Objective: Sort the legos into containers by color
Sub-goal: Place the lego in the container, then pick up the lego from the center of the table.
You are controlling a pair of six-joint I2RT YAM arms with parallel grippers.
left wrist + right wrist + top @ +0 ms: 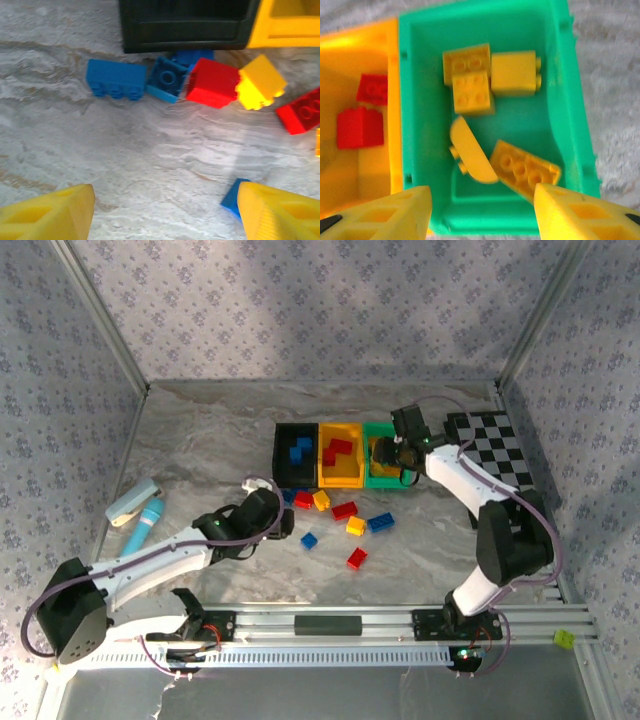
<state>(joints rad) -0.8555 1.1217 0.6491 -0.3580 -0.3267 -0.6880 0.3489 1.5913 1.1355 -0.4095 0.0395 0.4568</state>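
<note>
Three bins stand in a row: black with blue legos, orange-yellow with red ones, green. My right gripper hangs open over the green bin with nothing between its fingers. Several yellow bricks lie in the bin beneath it. Red bricks sit in the orange-yellow bin. My left gripper is low over the table, open and empty. A blue brick lies below its right finger. Blue, red and yellow bricks lie ahead, by the black bin.
More loose legos lie in front of the bins: red, yellow, blue, blue, red. A light-blue cylinder with a white block lies at the left. A checkerboard lies to the right of the bins.
</note>
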